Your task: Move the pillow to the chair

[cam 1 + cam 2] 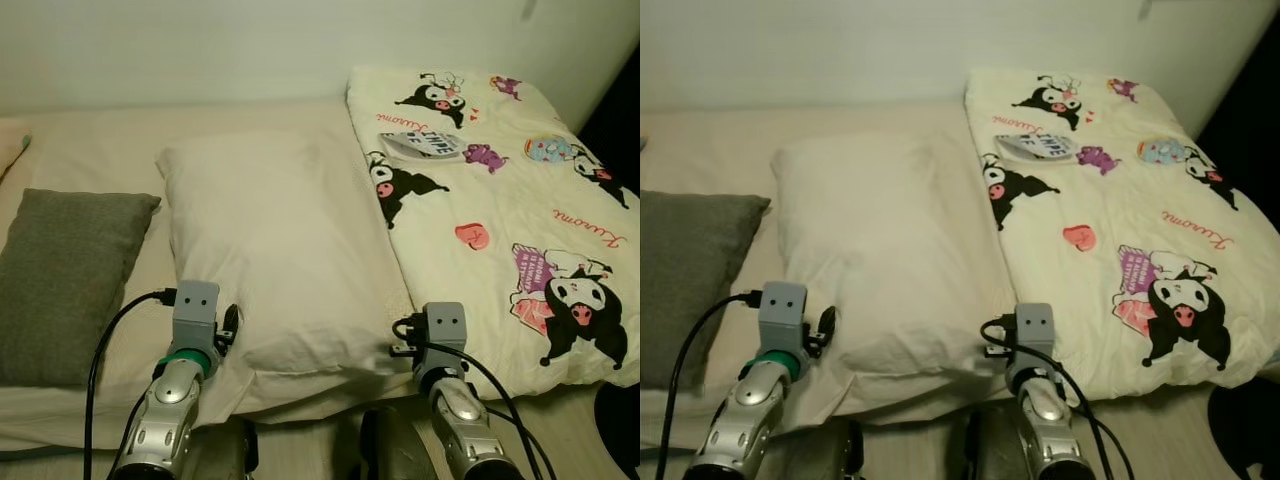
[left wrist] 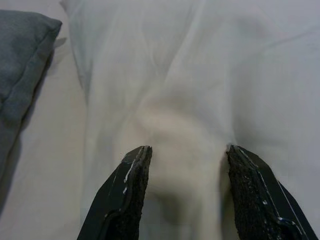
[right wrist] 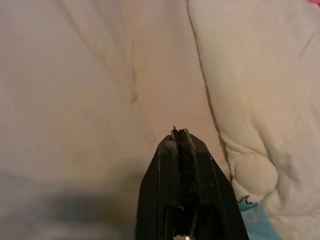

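Broadly, a bed [image 1: 90, 140] with a pale sheet spans the scene, backed by a plain wall. Along its right side lies a cream quilt [image 1: 500, 200] printed with black-and-pink cartoon figures, its left edge running just beside the white pillow [image 1: 275, 260], which lies flat in the middle of the bed with its near end toward the robot. To the pillow's left, just beside it, lies a grey-green cushion [image 1: 65, 280], also flat on the sheet. The left claw [image 2: 186, 162] is at the pillow's near left corner, its two black fingers [image 2: 125, 195] spread wide with a fold of the white pillowcase bunched between them. The right claw [image 3: 180, 137] is at the pillow's near right corner, where pillow and quilt meet; its fingers are pressed together with nothing seen between them, pointing along the seam between the two. Black cables trail from both wrists.
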Robot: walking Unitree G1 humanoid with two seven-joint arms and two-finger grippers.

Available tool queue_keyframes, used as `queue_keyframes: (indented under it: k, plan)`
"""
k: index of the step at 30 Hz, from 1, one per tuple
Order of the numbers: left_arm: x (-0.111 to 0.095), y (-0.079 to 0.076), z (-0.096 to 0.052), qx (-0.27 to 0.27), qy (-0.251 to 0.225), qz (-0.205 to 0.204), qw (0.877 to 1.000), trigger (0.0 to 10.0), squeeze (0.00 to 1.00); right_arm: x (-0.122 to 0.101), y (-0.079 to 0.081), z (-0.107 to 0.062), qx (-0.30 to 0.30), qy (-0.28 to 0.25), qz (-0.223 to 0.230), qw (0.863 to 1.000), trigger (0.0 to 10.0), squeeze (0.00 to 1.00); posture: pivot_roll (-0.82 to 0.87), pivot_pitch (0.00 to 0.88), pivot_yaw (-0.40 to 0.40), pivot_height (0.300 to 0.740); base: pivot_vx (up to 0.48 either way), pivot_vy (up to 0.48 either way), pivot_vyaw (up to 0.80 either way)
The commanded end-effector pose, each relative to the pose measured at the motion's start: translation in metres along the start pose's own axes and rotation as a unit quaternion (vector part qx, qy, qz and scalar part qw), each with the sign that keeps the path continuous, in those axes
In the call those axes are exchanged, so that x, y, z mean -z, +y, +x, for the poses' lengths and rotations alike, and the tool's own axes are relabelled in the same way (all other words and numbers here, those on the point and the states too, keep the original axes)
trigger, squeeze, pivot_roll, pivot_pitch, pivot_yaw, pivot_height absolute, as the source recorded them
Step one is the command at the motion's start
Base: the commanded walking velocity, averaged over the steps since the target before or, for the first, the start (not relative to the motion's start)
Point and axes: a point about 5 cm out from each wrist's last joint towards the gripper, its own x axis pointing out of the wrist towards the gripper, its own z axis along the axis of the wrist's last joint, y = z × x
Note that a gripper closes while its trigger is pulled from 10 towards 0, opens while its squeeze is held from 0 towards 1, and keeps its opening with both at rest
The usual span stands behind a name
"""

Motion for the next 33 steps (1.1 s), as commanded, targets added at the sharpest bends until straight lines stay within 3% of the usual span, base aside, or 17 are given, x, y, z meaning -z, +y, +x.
queue_keyframes:
  k: [1, 2, 7, 9, 10, 12, 15, 23, 25, 26, 27, 29, 30, 31, 32, 33]
  plan:
    - [0.006, 0.004, -0.004, -0.015, 0.004, -0.002, 1.000, 10.0, 0.00, 0.005, 0.001, -0.002, -0.006, 0.011, -0.002, 1.000, 10.0, 0.00, 0.04, 0.015, -0.002, 0.615, 0.000, 0.000, 0.00]
    - [0.001, 0.013, -0.004, -0.048, -0.015, -0.005, 0.999, 10.0, 0.00, 0.001, 0.003, 0.001, -0.014, 0.008, -0.002, 1.000, 10.0, 0.00, 0.04, 0.020, -0.007, 0.605, 0.000, 0.000, 0.00]
    - [-0.005, 0.023, -0.004, -0.072, -0.033, -0.001, 0.997, 10.0, 0.00, -0.005, 0.006, 0.004, -0.020, -0.003, 0.015, 1.000, 10.0, 0.00, 0.04, 0.026, -0.012, 0.595, 0.000, 0.000, 0.00]
    - [-0.017, 0.040, -0.002, -0.102, -0.059, 0.003, 0.993, 10.0, 0.00, -0.019, 0.005, 0.013, -0.007, -0.019, 0.095, 0.995, 10.0, 0.00, 0.05, 0.044, -0.016, 0.595, 0.000, 0.000, 0.00]
    - [-0.017, 0.040, -0.002, -0.102, -0.059, 0.003, 0.993, 10.0, 0.00, -0.019, 0.005, 0.013, -0.007, -0.019, 0.095, 0.995, 10.0, 0.00, 0.05, 0.044, -0.016, 0.595, 0.000, 0.000, 0.00]
    - [-0.035, 0.064, 0.003, -0.129, -0.095, -0.025, 0.987, 10.0, 0.00, -0.043, 0.003, 0.027, 0.000, -0.045, 0.171, 0.984, 10.0, 0.00, 0.05, 0.091, -0.021, 0.595, 0.000, 0.000, 0.00]
    - [-0.050, 0.084, 0.012, -0.138, -0.115, -0.038, 0.983, 10.0, 0.00, -0.066, 0.007, 0.039, -0.011, -0.063, 0.214, 0.975, 10.0, 0.00, 0.06, 0.115, -0.026, 0.595, 0.000, 0.000, 0.00]
    - [-0.064, 0.101, 0.024, -0.146, -0.118, -0.038, 0.982, 10.0, 0.00, -0.088, 0.025, 0.050, -0.048, -0.061, 0.228, 0.971, 10.0, 0.00, 0.07, 0.166, -0.034, 0.595, 0.000, 0.000, 0.00]
    - [-0.066, 0.108, 0.033, -0.149, -0.104, -0.098, 0.978, 10.0, 0.00, -0.101, 0.041, 0.056, -0.085, -0.053, 0.282, 0.954, 10.0, 0.00, 0.07, 0.218, -0.038, 0.595, 0.000, 0.000, 0.00]
    - [-0.066, 0.108, 0.033, -0.149, -0.104, -0.098, 0.978, 10.0, 0.00, -0.101, 0.041, 0.056, -0.085, -0.053, 0.282, 0.954, 10.0, 0.00, 0.07, 0.218, -0.038, 0.595, 0.000, 0.000, 0.00]
    - [-0.066, 0.108, 0.034, -0.141, -0.103, -0.119, 0.977, 10.0, 0.34, -0.103, 0.046, 0.057, -0.092, -0.049, 0.296, 0.949, 10.0, 0.53, 0.07, 0.233, -0.038, 0.595, 0.000, 0.000, 0.00]
    - [-0.065, 0.108, 0.035, -0.131, -0.106, -0.139, 0.976, 10.0, 0.34, -0.103, 0.048, 0.058, -0.096, -0.045, 0.310, 0.945, 10.0, 0.53, 0.06, 0.229, -0.036, 0.595, 0.000, 0.000, 0.00]
    - [-0.063, 0.108, 0.037, -0.117, -0.104, -0.162, 0.974, 10.0, 1.00, -0.105, 0.054, 0.058, -0.109, -0.043, 0.337, 0.934, 10.0, 1.00, 0.06, 0.224, -0.035, 0.595, 0.000, 0.000, 0.00]
    - [-0.059, 0.109, 0.039, -0.102, -0.099, -0.181, 0.973, 10.0, 1.00, -0.109, 0.062, 0.059, -0.125, -0.041, 0.374, 0.918, 10.0, 1.00, 0.06, 0.230, -0.021, 0.595, 0.000, 0.000, 0.00]
    - [-0.059, 0.109, 0.039, -0.102, -0.099, -0.181, 0.973, 10.0, 1.00, -0.109, 0.062, 0.059, -0.125, -0.041, 0.374, 0.918, 10.0, 1.00, 0.06, 0.230, -0.021, 0.595, 0.000, 0.000, 0.00]
    - [-0.057, 0.109, 0.041, -0.089, -0.096, -0.199, 0.971, 10.0, 1.00, -0.115, 0.071, 0.060, -0.147, -0.044, 0.405, 0.901, 10.0, 1.00, 0.05, 0.237, -0.016, 0.595, 0.000, 0.000, 0.00]
